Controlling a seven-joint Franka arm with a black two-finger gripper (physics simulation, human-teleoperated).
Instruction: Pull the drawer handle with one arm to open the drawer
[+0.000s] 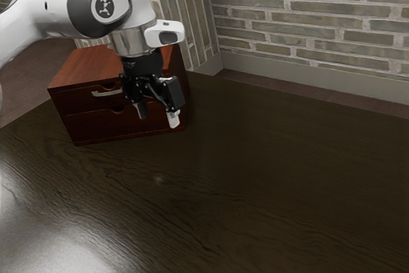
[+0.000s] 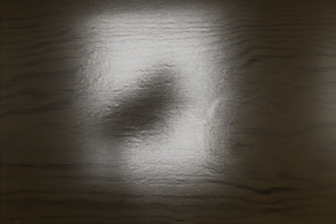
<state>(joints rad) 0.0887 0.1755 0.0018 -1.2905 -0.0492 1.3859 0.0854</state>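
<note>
A small reddish-brown wooden cabinet (image 1: 89, 71) with two drawers stands on the dark table at the exterior view's left. The upper drawer carries a pale metal handle (image 1: 105, 93); the lower drawer front (image 1: 102, 123) sits below it. Both drawer fronts look flush with the cabinet. My gripper (image 1: 157, 114) hangs in front of the cabinet's right part, fingers pointing down and apart, with nothing between them. It is to the right of the handle and apart from it. The wrist view looks straight down on the table top (image 2: 168, 103), with a bright reflection and a dark blurred shadow in it.
The dark wooden table (image 1: 255, 190) stretches wide toward the exterior view's right and front. A brick wall (image 1: 307, 11) with a pale baseboard runs behind the table. The arm's white body (image 1: 77, 4) reaches in from the upper left above the cabinet.
</note>
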